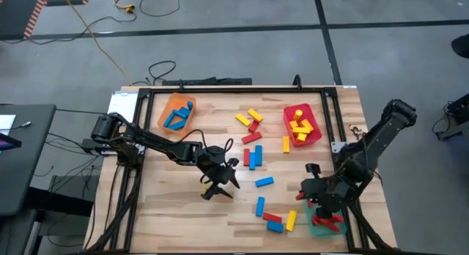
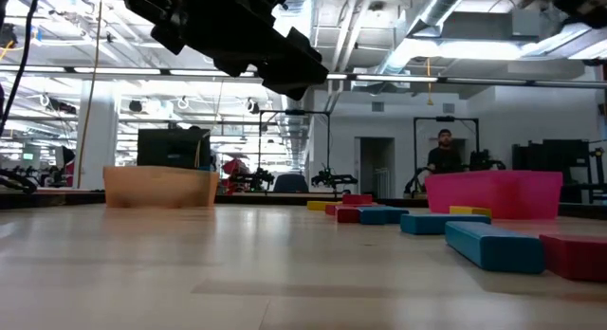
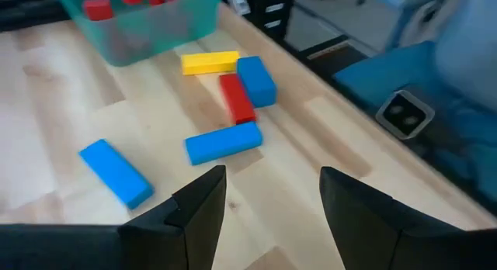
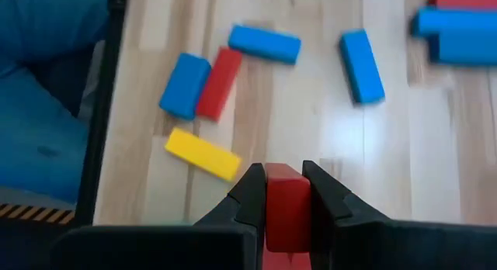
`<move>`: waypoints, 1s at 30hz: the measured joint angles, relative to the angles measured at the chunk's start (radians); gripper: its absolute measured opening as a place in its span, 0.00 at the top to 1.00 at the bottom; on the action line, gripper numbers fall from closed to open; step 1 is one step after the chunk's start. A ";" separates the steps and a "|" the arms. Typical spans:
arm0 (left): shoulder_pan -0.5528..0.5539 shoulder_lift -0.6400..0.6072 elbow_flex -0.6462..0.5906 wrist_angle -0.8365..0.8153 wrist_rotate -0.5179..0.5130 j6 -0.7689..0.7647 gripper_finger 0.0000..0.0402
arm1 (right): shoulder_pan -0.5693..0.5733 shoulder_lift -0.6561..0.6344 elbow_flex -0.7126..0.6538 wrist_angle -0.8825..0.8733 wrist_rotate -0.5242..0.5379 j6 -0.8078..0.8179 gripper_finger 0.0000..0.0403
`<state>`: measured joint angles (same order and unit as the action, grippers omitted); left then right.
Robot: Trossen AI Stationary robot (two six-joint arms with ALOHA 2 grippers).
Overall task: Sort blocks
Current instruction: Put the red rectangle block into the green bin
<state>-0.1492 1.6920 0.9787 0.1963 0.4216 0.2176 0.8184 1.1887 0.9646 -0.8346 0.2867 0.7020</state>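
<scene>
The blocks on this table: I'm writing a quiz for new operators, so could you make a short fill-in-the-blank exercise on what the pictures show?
1. The right gripper is shut on a block whose colour is ____.
2. The left gripper holds nothing; its fingers stand ____.
3. The orange tray holds only blocks of the colour ____.
4. The red tray holds only blocks of the colour ____.

Missing words: red; open; blue; yellow
</scene>
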 joint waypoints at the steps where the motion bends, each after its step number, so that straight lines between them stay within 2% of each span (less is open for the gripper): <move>1: -0.007 0.000 0.000 0.000 -0.029 0.008 0.49 | 0.008 0.002 0.000 -0.018 -0.002 0.031 0.84; 6: -0.023 0.018 -0.001 0.009 -0.131 0.045 0.49 | 0.037 0.010 0.000 -0.090 -0.055 0.164 0.84; 17: -0.023 0.120 0.029 0.141 -0.191 0.024 0.49 | 0.094 0.010 0.001 -0.114 -0.099 0.309 0.84; 24: -0.014 0.267 0.170 0.102 -0.348 -0.037 0.49 | 0.112 0.010 0.001 -0.167 -0.147 0.411 0.84; 30: -0.003 0.338 0.270 -0.004 -0.376 -0.081 0.49 | 0.139 0.009 0.001 -0.186 -0.177 0.486 0.84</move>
<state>-0.1520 2.0305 1.2488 0.1927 0.0456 0.1362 0.9575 1.1980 0.9657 -1.0211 0.1097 1.1877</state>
